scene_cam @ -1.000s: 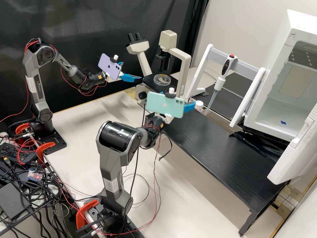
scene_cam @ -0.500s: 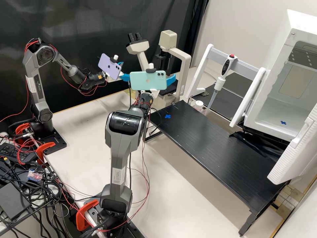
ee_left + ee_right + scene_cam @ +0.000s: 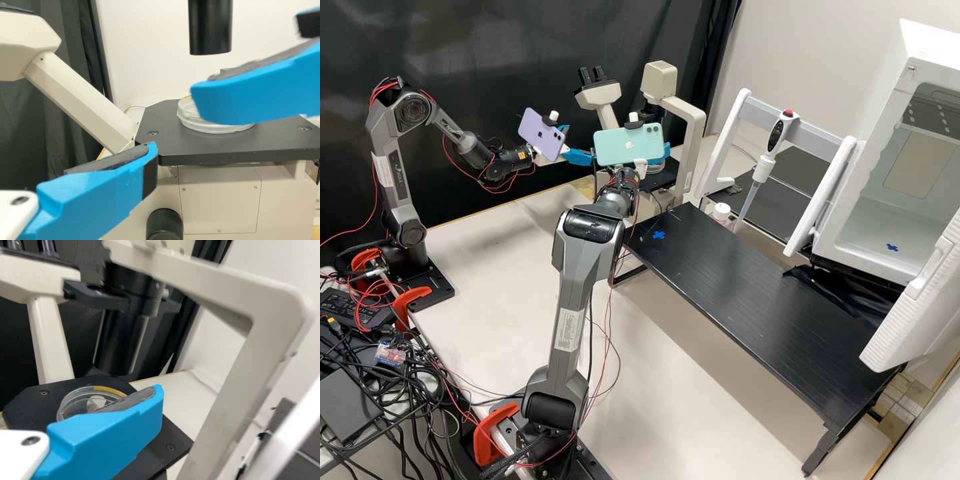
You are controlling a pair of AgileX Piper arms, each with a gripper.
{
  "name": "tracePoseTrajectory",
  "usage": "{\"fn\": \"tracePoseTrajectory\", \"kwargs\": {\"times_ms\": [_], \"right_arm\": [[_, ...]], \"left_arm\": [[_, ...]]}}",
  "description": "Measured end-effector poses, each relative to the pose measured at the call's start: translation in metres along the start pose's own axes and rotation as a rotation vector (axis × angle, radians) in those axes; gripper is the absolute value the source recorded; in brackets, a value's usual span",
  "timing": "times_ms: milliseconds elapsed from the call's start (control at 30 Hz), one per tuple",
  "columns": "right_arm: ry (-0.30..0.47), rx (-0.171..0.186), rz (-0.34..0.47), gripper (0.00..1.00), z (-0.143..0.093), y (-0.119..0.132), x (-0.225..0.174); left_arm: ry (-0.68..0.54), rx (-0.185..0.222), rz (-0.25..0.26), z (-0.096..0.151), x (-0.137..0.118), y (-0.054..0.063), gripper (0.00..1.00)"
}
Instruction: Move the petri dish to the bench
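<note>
The bench (image 3: 760,300) is yet to be supplied from the microscope (image 3: 695,137), at its eleven o'clock in the high view; grasp and transfer are left. The right gripper (image 3: 246,57) and left gripper (image 3: 580,142) are opened wide, nothing held. On the stage, the petri dish (image 3: 75,402) is revealed by the right wrist view; a blue cross (image 3: 659,235), at the bench's ten o'clock, by the high view.

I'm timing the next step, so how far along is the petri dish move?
Done: just the approach, it seems; the right arm's blue finger is near the petri dish. In hand: nothing; the dish rests on the microscope stage. Left: grasp, carry and set it on the black bench.
</note>
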Motion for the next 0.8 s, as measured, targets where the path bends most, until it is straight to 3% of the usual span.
{"fn": "tracePoseTrajectory", "kwargs": {"times_ms": [400,800], "right_arm": [[-0.023,0.094,-0.051,1.00,0.034,-0.004,0.030],[-0.049,0.091,-0.047,1.00,0.040,-0.006,0.036]], "left_arm": [[0.000,0.000,0.000,0.000,0.000,0.000,1.00],[0.000,0.000,0.000,0.000,0.000,0.000,1.00]]}}
